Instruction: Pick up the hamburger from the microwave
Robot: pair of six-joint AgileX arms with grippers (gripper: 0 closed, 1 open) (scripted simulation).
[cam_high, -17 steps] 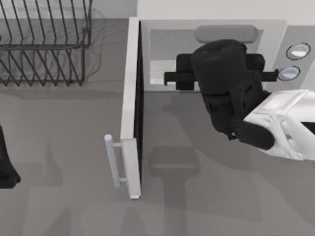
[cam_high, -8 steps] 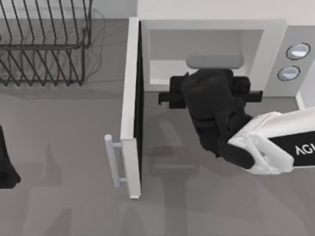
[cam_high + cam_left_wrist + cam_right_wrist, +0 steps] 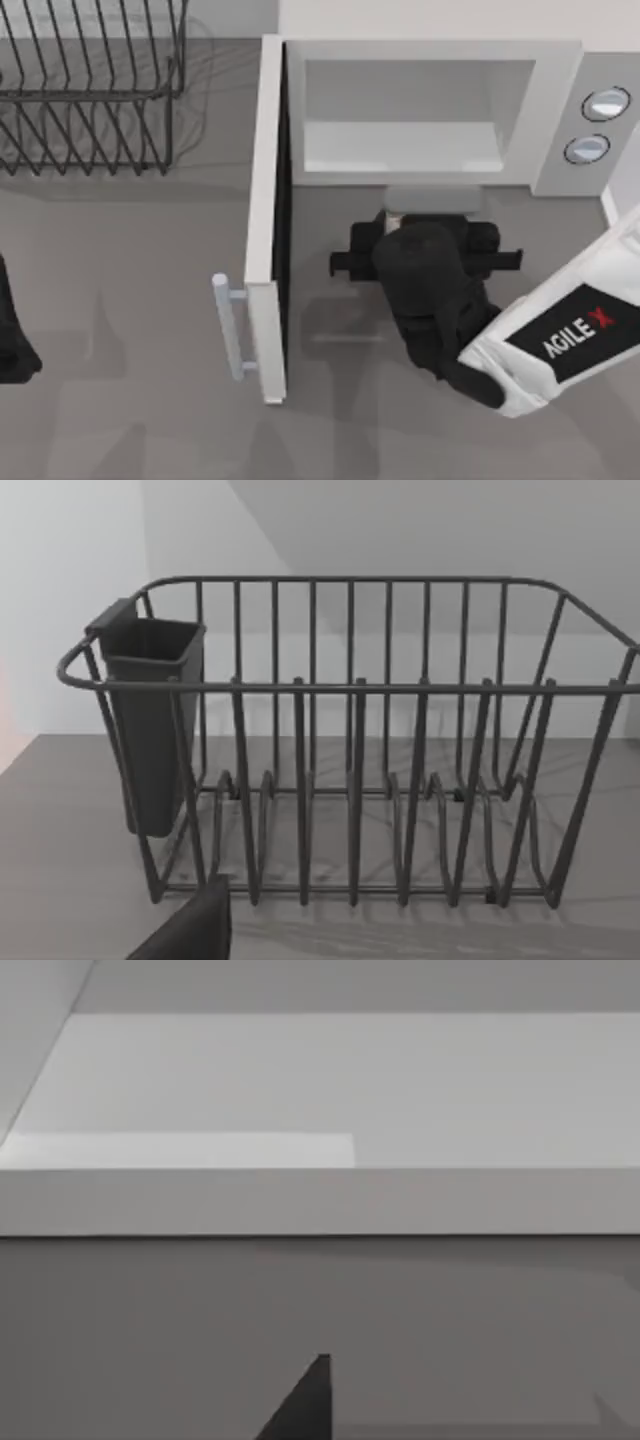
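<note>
Table (image 3: 150, 300) grey. Microwave (image 3: 555, 110) at 12–1 o'clock, door (image 3: 266, 200) swung open, cavity bare. Dish rack (image 3: 90, 90) at 10 o'clock, unchanged. Right arm (image 3: 560, 345), earlier reaching into cavity, now pulled back toward 5 o'clock; right gripper (image 3: 428, 262) sits just outside cavity mouth above table. Finger state: cannot tell. Hamburger hidden, location unclear. Left arm (image 3: 12, 335) parked at 9 o'clock.

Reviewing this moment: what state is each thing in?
microwave: upright on the table.
microwave door: swung wide open, handle outward.
dish rack: upright, utensil cup hung on its rim.
right gripper: outside the cavity, in front of the opening.
left arm: parked at the table's left edge.
</note>
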